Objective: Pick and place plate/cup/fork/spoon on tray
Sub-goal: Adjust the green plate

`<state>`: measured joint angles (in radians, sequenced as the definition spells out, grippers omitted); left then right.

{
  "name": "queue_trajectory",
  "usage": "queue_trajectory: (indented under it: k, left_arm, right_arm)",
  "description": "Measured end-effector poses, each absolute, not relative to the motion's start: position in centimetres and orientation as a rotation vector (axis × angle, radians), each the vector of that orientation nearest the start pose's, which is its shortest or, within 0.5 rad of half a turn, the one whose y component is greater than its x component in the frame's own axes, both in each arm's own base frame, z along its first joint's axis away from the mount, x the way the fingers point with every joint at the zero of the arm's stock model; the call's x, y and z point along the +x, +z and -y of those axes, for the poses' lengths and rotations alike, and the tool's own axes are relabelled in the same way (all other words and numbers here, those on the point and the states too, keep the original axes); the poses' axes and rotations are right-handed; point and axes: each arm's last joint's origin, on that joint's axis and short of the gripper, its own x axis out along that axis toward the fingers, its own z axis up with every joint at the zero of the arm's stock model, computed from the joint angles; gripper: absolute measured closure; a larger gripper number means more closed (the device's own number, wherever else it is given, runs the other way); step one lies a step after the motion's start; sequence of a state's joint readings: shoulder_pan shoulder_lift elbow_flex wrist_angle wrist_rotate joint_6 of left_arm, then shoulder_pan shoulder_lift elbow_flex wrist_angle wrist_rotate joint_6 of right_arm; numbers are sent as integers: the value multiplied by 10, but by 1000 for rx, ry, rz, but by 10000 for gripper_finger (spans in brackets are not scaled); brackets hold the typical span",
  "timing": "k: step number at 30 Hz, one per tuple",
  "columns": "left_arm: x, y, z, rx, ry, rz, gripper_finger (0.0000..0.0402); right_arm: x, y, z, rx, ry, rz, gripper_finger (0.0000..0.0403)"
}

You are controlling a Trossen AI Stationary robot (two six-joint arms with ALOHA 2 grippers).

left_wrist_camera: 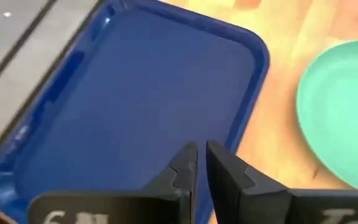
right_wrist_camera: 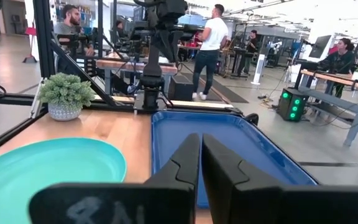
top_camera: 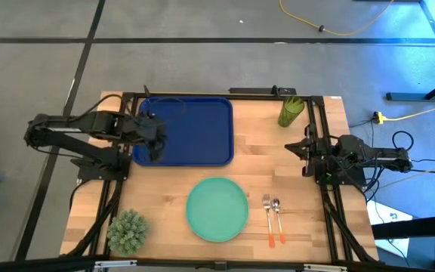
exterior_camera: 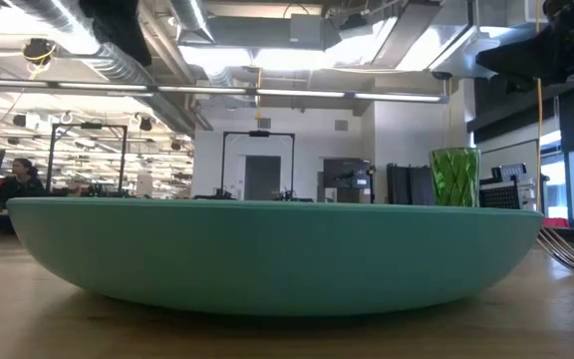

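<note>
Left hand (top_camera: 155,140), closed and empty, over tray (top_camera: 195,128); plate (top_camera: 217,208) nearby.

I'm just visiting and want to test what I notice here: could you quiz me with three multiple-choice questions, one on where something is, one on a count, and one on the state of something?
1. Where does the cup stand?
A. On the tray
B. On the bare table beside the tray
C. On the plate

2. How many orange-handled utensils lie beside the plate?
A. One
B. Two
C. Three

3. What is on the tray?
A. Nothing
B. The plate
C. The fork

Answers:
1 B: the high view shows it on wood, apart from the tray.
2 B: the fork and spoon lie side by side.
3 A: its blue floor shows bare, with only the left gripper above its edge.
</note>
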<state>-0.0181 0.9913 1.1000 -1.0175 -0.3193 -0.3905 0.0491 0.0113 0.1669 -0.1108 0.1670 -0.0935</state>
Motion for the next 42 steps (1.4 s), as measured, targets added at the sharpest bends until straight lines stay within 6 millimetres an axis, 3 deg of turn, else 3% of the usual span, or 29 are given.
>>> queue_trajectory:
  k: [5,11,18,26,37,42]
  left_arm:
    - [175,336,-3,-302,368,-817,374]
    - [175,336,-4,-305,405,-808,374]
    - [175,337,-5,-467,506,-761,374]
    - [175,336,-5,-496,518,-756,373]
    - [197,320,-3,-571,541,-848,317]
    - [215,305,0,-497,504,-944,313]
  right_arm:
    - [85,206,1,-78,-118,19,382]
    - [85,206,1,-78,-117,15,382]
    - [85,206,1,-78,-116,16,382]
    - [85,206,1,-77,-117,16,382]
    - [85,206,1,-78,-117,18,382]
    - [85,206,1,-77,-117,18,382]
